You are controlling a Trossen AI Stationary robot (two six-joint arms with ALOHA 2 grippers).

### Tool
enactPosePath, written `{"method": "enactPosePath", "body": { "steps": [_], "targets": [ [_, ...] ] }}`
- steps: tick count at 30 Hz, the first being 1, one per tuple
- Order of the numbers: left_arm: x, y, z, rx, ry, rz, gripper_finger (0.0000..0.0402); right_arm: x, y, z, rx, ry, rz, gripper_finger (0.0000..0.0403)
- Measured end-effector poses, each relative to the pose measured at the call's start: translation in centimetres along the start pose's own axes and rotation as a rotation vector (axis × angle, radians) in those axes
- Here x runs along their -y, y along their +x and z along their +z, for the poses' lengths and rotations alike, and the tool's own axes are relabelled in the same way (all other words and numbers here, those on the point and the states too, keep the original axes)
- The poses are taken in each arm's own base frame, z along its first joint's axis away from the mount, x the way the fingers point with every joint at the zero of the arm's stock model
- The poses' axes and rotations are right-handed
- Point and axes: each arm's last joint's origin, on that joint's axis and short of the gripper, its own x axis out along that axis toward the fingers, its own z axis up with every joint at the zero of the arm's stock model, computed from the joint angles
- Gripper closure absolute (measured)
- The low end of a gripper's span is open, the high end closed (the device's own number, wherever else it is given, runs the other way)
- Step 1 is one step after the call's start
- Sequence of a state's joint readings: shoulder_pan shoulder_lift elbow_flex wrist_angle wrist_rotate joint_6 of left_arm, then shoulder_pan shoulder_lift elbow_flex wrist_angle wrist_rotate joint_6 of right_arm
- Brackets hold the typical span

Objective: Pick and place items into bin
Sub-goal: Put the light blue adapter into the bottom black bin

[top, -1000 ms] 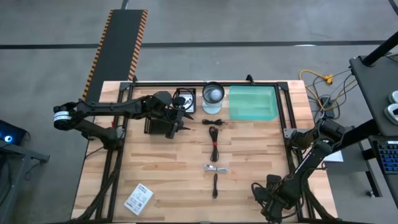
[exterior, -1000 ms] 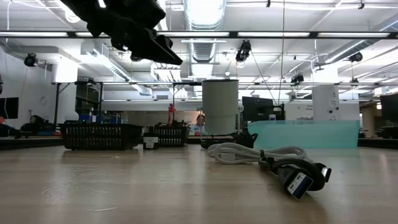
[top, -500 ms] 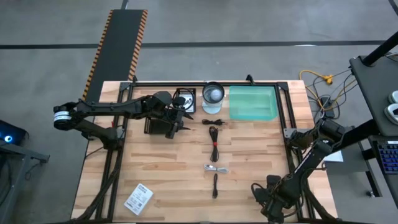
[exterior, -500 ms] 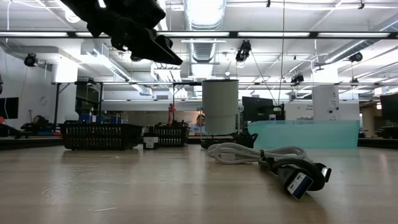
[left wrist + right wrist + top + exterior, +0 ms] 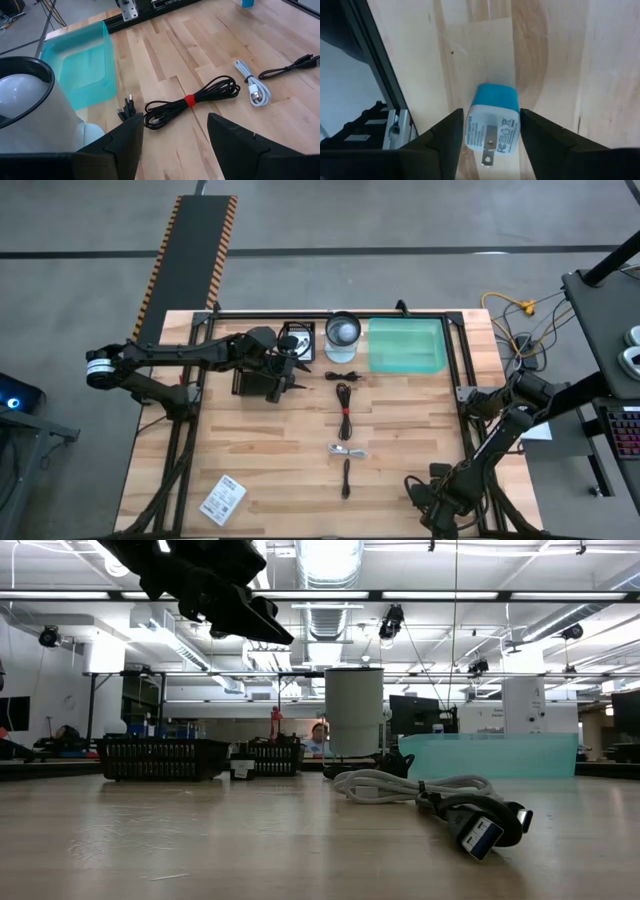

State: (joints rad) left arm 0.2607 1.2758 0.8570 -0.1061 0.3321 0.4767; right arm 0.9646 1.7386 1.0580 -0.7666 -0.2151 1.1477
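Wooden desk (image 5: 260, 460) below, my open left end effector (image 5: 172, 132) hovers to the left of the bundled black cable (image 5: 192, 100), which I judge needs grasping next for the teal bin (image 5: 82, 65), while my right end effector (image 5: 490, 135) sits open around a blue charger (image 5: 492, 122).

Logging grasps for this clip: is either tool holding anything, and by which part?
Left tool: open, empty. Right tool straddles the blue charger plug; whether it grips cannot be told.

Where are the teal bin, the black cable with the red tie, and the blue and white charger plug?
teal bin (image 5: 407, 346), high view, on its floor.
black cable with the red tie (image 5: 190, 100), left wrist view, on the red tie at mid-bundle.
blue and white charger plug (image 5: 492, 124), right wrist view, on its white printed face.
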Motion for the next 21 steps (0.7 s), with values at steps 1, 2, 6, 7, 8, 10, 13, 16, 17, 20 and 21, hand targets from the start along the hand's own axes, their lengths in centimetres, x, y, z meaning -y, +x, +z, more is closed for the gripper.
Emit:
{"method": "enactPosePath", "body": {
  "steps": [1, 2, 6, 7, 8, 10, 13, 16, 17, 20, 21],
  "targets": [
    [0.0, 0.0, 0.0, 0.0, 0.0, 0.0, 0.0198, 0.0, 0.0, -0.01, -0.003, 0.001, 0.001, 0.0241],
    [0.0, 0.0, 0.0, 0.0, 0.0, 0.0, 0.0198, 0.0, -0.01, -0.01, -0.003, 0.004, 0.002, 0.0249],
    [-0.01, 0.0, 0.0, 0.0, 0.0, 0.0, 0.0198, 0.0, -0.05, -0.02, -0.001, 0.015, 0.002, 0.0271],
    [-0.01, 0.0, 0.0, 0.0, 0.0, 0.0, 0.0198, 0.0, -0.05, -0.02, 0.0, 0.015, 0.002, 0.0271],
    [-0.01, 0.0, -0.01, 0.0, 0.0, 0.0, 0.0198, 0.01, -0.05, -0.01, 0.001, 0.018, 0.001, 0.0271],
    [-0.01, 0.0, -0.01, 0.0, 0.0, 0.0, 0.0198, 0.01, -0.05, 0.0, 0.003, 0.031, 0.001, 0.0271],
    [-0.01, 0.0, 0.0, 0.0, 0.0, 0.0, 0.0198, 0.04, -0.08, 0.05, 0.022, 0.064, -0.007, 0.0271],
    [-0.01, 0.0, 0.0, 0.0, 0.001, 0.0, 0.0198, 0.22, -0.26, 0.13, 0.077, 0.071, -0.036, 0.0271],
    [-0.01, 0.0, 0.0, 0.0, 0.0, 0.0, 0.0198, 0.28, -0.33, 0.21, 0.098, 0.071, -0.044, 0.0271],
    [-0.01, 0.0, 0.0, 0.0, 0.001, 0.001, 0.0198, 0.55, -0.61, 0.33, 0.178, 0.069, -0.089, 0.0271],
    [-0.03, -0.01, -0.01, 0.0, 0.0, 0.001, 0.0198, 0.71, -0.73, 0.36, 0.209, 0.069, -0.111, 0.0271]
  ]
}}
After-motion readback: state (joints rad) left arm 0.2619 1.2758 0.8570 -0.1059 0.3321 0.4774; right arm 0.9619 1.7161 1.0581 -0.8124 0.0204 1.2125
